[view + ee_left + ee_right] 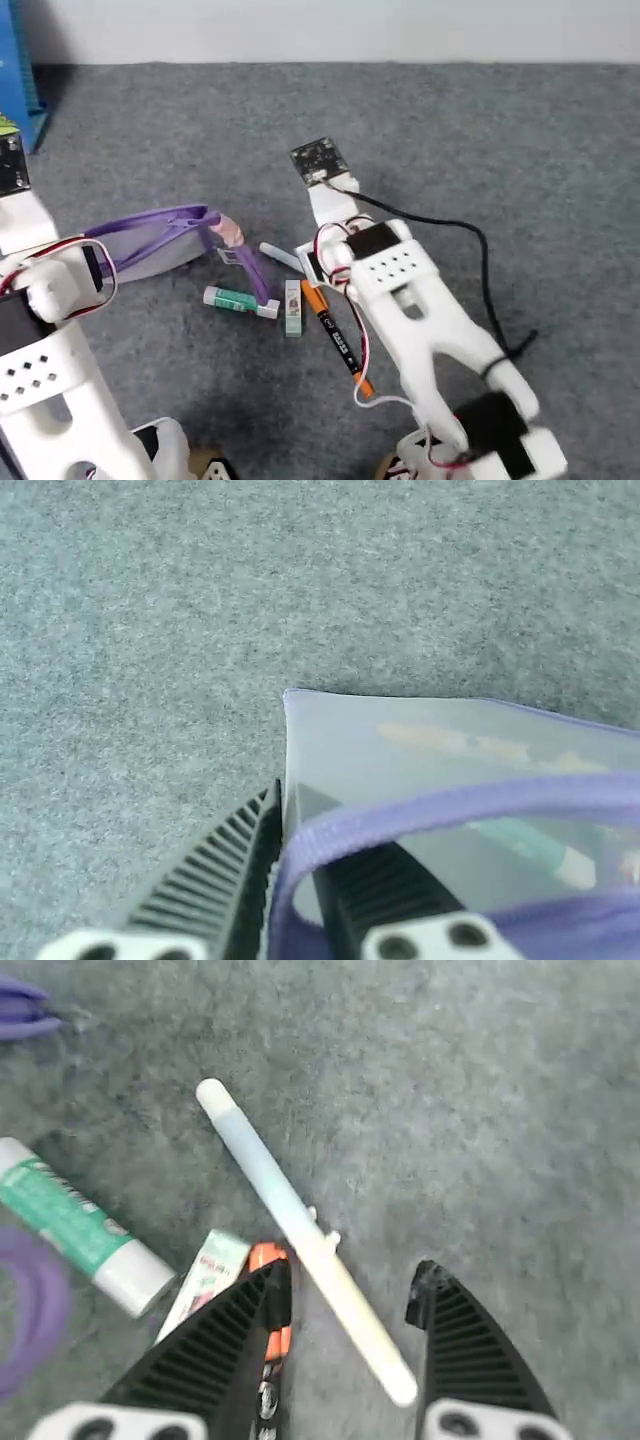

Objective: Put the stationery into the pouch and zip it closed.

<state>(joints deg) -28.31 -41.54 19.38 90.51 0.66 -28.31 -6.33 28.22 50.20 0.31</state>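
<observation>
The clear pouch (150, 240) with a purple zip rim lies on the grey carpet at the left, mouth toward the middle. My left gripper (285, 805) is shut on the pouch's (430, 750) purple rim at one corner. In front of the mouth lie a green glue stick (240, 301), a small eraser (293, 307), an orange pen (335, 335) and a pale pen (278, 255). My right gripper (303, 264) hangs open just above the pale pen (295, 1225), one finger on each side (350, 1285). The glue stick (70, 1230), eraser (205, 1275) and orange pen (268, 1260) lie beside one finger.
A blue box (15, 80) stands at the far left edge. A black cable (480, 250) trails from the right arm across the carpet on the right. The pouch's purple strap (250, 270) loops over toward the glue stick. A pale wall closes the back.
</observation>
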